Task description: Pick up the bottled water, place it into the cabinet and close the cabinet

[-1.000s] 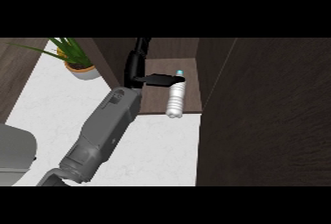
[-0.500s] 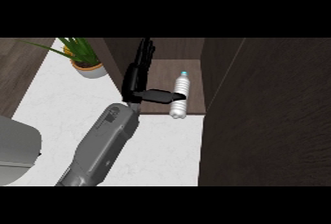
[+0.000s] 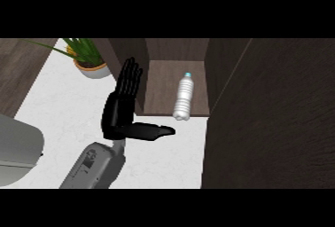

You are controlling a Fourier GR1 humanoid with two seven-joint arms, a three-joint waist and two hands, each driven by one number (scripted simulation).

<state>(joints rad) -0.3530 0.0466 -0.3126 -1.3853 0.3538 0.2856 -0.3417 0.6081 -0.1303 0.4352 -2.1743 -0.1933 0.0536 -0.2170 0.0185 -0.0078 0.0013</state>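
Head view: the bottle [image 3: 185, 97] lies on its side on the cabinet [image 3: 163, 66] floor, cap pointing inward, base at the front lip above the counter [image 3: 167, 155]. The left hand [image 3: 121, 111] hovers just left of it, not touching: fingers straight and pressed together, thumb stuck out toward the bottle. 1 dark panel [image 3: 268, 115] at right looks like the open door. The bottle is probably light, stiff, smooth and prone to rolling; its ribbed middle is the best place to hold.
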